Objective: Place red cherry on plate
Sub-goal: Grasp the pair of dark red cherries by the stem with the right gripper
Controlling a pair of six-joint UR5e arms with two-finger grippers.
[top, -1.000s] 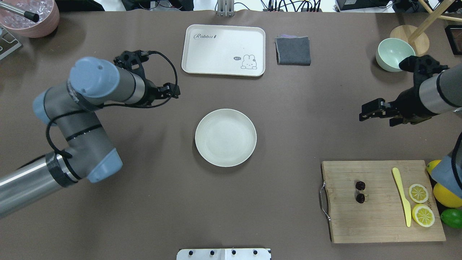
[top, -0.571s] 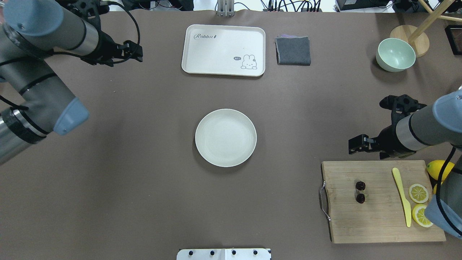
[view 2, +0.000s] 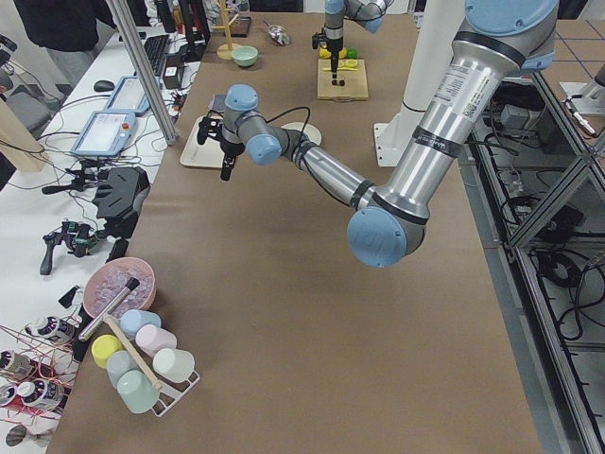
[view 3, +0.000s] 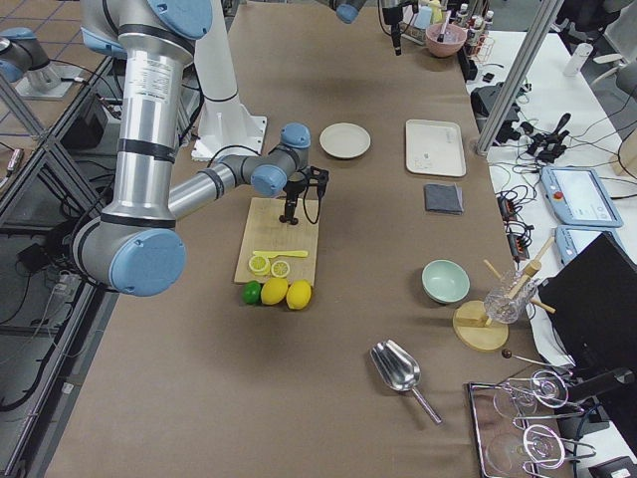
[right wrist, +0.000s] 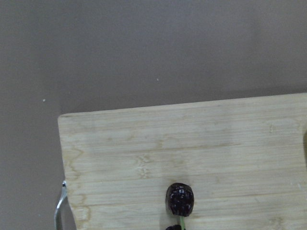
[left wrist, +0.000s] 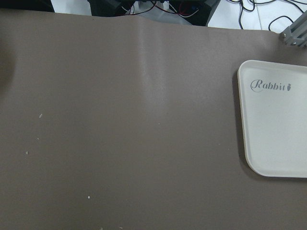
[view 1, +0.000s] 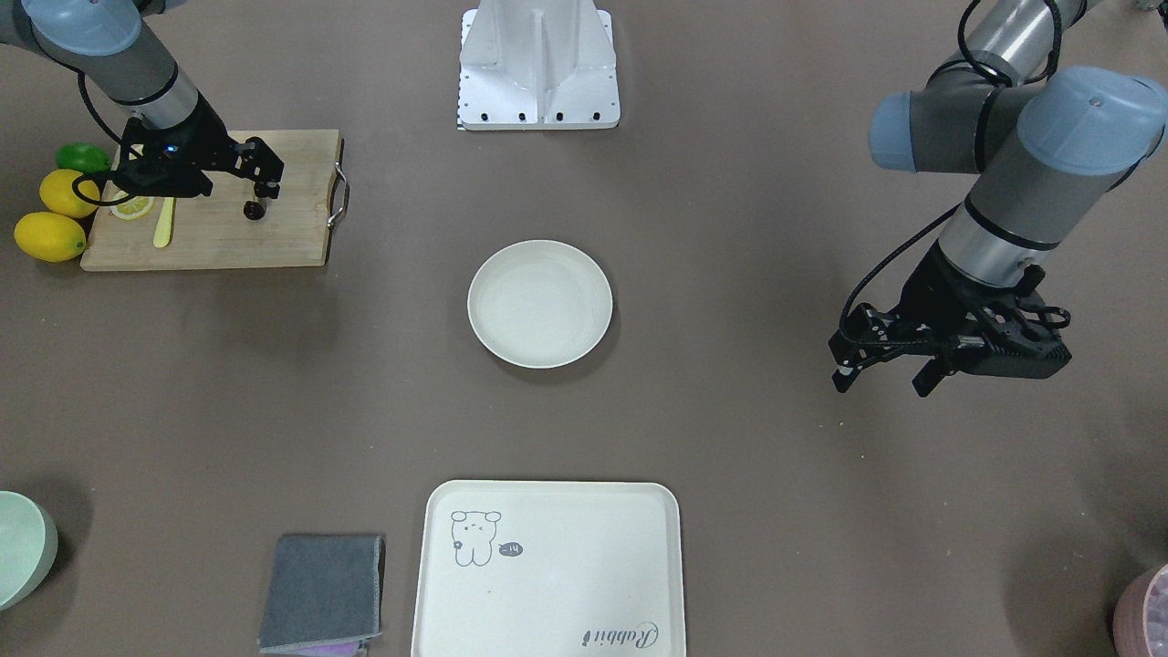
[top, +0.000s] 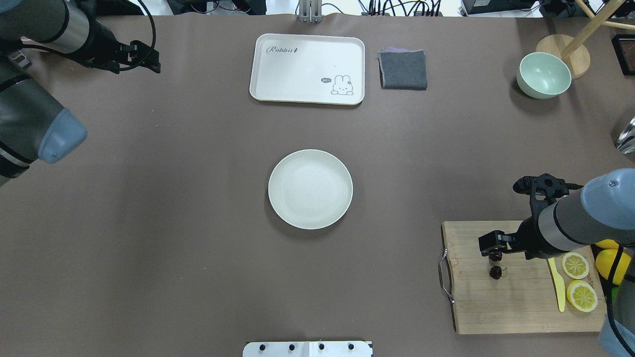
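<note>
The red cherry (top: pixel 495 271) is a pair of tiny dark fruits lying on a wooden cutting board (top: pixel 521 307) at the front right. My right gripper (top: pixel 488 244) hangs open just above the pair and covers one fruit from overhead. The right wrist view looks down on one cherry (right wrist: pixel 180 199) near its lower edge. From across the table, the cherry (view 1: pixel 253 211) sits right under the right gripper (view 1: pixel 263 173). The plate (top: pixel 310 189) is round and cream-white, and stands bare at mid-table, well left of the board. My left gripper (top: pixel 151 58) is open and holds nothing at the far left.
A cream tray (top: pixel 307 68) with a rabbit drawing, a folded grey cloth (top: pixel 403 69) and a pale green bowl (top: pixel 543 74) line the far side. A yellow knife (top: pixel 558 287) and lemon slices (top: pixel 575 265) lie on the board, with whole lemons (top: pixel 612 260) beside it.
My right arm has swung toward the front and come down over the cutting board, above the cherries. My left arm has drawn back from near the plate to the far left corner.
</note>
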